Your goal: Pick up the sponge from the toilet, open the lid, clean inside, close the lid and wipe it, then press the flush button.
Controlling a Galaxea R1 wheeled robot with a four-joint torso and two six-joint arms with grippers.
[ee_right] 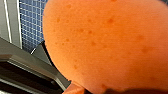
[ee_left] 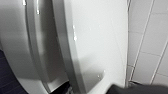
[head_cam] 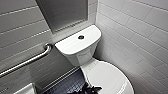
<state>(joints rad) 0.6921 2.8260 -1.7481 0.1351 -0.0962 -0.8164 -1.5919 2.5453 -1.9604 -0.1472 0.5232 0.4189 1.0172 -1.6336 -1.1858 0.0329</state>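
Note:
The white toilet [head_cam: 77,47] stands in the corner, with the small dark flush button [head_cam: 81,37] on top of its tank cover. The oval lid [head_cam: 107,75] lies down over the bowl. My left gripper [head_cam: 90,89] shows as a dark shape at the lid's near left edge. In the left wrist view the lid [ee_left: 100,37] and the shadowed gap under its rim are very close. The orange sponge [ee_right: 107,42] sits right up against the right wrist camera, gripped by my right gripper.
A steel grab bar [head_cam: 27,61] runs along the tiled left wall. The tiled right wall [head_cam: 140,32] is close beside the toilet. Dark small-tiled floor [head_cam: 67,85] lies left of the bowl, and a white object [head_cam: 25,89] sits at the lower left.

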